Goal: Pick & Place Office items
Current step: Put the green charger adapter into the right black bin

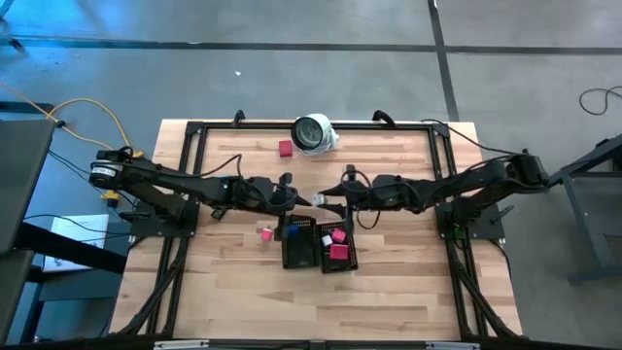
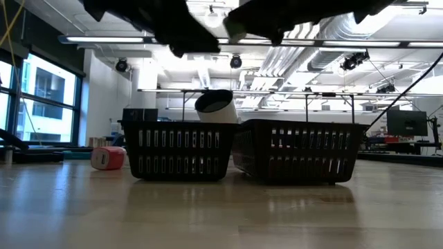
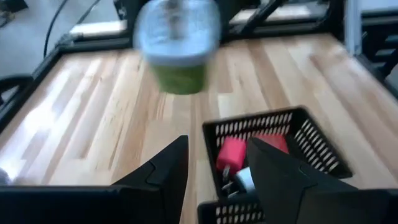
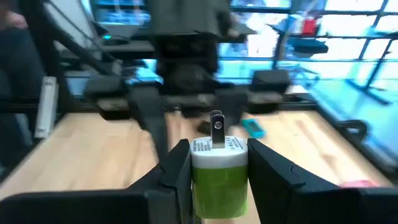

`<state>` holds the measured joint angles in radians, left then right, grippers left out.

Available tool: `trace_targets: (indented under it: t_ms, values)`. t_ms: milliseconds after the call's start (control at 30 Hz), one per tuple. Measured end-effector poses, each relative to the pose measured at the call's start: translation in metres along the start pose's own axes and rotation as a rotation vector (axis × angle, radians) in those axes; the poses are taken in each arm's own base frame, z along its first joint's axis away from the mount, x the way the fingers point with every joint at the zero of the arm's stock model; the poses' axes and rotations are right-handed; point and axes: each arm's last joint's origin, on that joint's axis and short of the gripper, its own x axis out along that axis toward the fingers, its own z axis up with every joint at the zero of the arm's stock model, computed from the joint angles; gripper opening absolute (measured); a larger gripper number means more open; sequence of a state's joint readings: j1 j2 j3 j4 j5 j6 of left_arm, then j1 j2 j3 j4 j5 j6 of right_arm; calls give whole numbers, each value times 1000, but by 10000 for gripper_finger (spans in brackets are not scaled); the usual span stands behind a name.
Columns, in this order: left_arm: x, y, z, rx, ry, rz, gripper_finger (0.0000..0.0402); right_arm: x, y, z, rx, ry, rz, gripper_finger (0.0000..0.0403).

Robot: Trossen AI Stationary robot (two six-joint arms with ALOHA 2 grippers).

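Note:
Both grippers meet above the two black mesh trays (image 1: 298,245) (image 1: 337,255) at the table's middle. My right gripper (image 4: 219,149) (image 1: 328,200) is shut on a green office item with a white end and a metal prong (image 4: 217,163), which shows blurred in the left wrist view (image 3: 179,53). My left gripper (image 3: 217,142) (image 1: 292,197) faces it from the left, open, with nothing between its fingers. Red and pink items (image 3: 231,154) (image 1: 337,243) lie in the right tray. A pink item (image 1: 264,233) (image 2: 107,158) rests on the table left of the trays, and a red one (image 1: 285,148) at the far side. My right gripper pinches the item's green body (image 4: 217,186) between its two fingers, one on each side. The fingers come about level from the table's right. The white end with the prong (image 4: 216,127) sticks out past the fingertips toward my left arm. The item is lifted clear above the trays.
A large round white-and-grey object (image 1: 314,133) (image 2: 214,105) stands at the far edge behind the trays. A black metal frame (image 1: 194,136) runs around the wooden table. A small teal piece (image 4: 253,127) shows beyond the held item. Bare wood lies near the front edge.

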<state>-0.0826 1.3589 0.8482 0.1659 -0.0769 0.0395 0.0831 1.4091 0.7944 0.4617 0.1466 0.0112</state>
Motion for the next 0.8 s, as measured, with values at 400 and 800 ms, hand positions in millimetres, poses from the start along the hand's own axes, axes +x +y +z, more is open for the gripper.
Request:
trace_targets:
  t_ms: [400,800]
  values:
    - [-24,2,8,10,14,5,159,-31,20,-7,-1,51,-41,113]
    - [-28,2,4,-15,27,-3,158,-60,28,-68,208,-90,-17,113]
